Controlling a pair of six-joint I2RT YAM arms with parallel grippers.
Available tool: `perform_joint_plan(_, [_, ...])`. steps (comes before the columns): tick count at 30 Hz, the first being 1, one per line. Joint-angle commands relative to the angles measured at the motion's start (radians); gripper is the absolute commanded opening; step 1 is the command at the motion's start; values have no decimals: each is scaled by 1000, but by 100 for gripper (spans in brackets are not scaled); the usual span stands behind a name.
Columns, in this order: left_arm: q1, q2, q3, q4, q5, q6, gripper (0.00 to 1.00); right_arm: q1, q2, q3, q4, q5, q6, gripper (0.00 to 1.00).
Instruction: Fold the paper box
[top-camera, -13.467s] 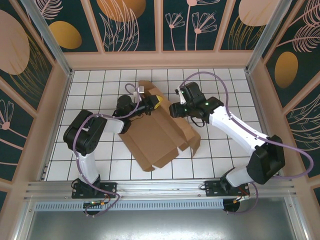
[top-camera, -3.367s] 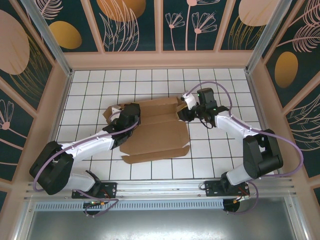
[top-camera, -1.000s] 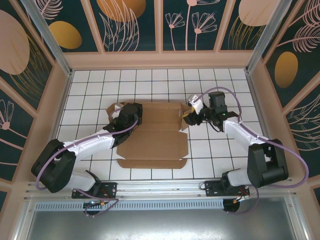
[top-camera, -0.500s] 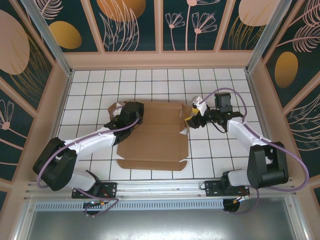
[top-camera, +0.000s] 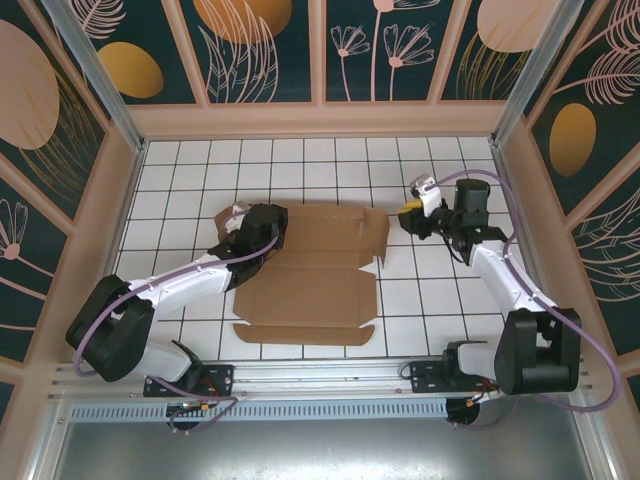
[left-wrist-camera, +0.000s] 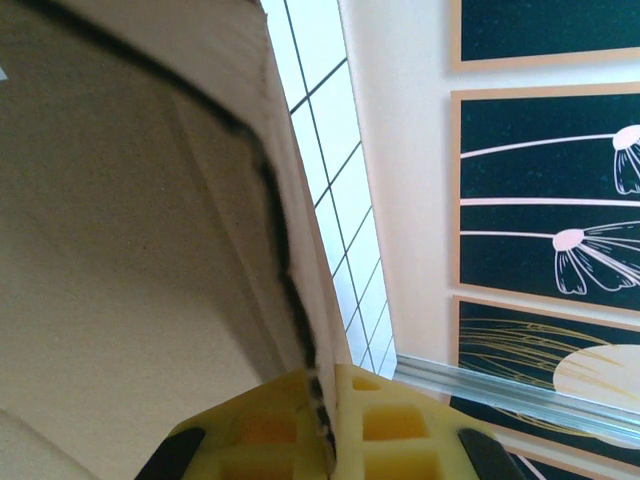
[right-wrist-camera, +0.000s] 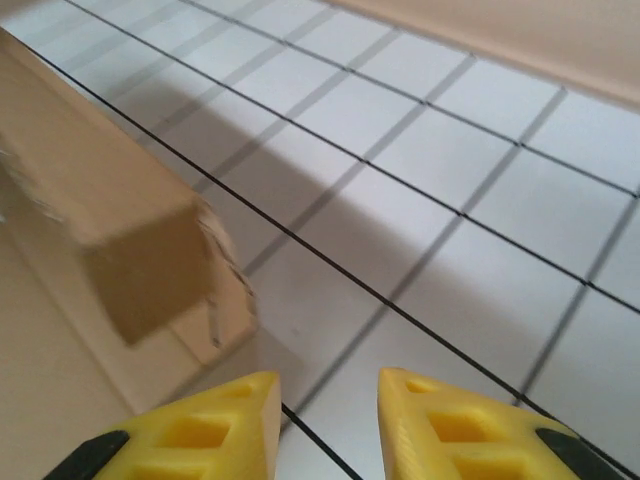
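Box (top-camera: 305, 275): far edge pinched by left gripper (left-wrist-camera: 322, 415); right gripper (right-wrist-camera: 328, 405) spread, positioned just right of box, apart.

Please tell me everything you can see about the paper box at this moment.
The box is plain brown cardboard, a die-cut sheet with creases and flaps, lying mostly flat on the white gridded table. A narrow flap runs along its near edge; at its right end a flap stands up. The left gripper is shut on its far left part, cardboard between the yellow pads. The right gripper is beside the right end, apart from it.
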Motion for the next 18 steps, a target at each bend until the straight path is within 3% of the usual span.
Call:
perform_joint_plan(1, [6, 6, -6, -18, -13, 45, 0, 19, 33, -31, -65, 137, -93, 31])
perform_joint_plan(9, [7, 11, -12, 21, 4, 82, 0, 164, 154, -10, -107, 146, -177, 35])
perform_joint_plan(14, [6, 7, -10, 24, 2, 106, 0, 181, 167, 15, -94, 44, -155, 35])
perform_joint_plan(18, [7, 6, -12, 26, 2, 110, 0, 201, 145, 9, -87, 41, -146, 36])
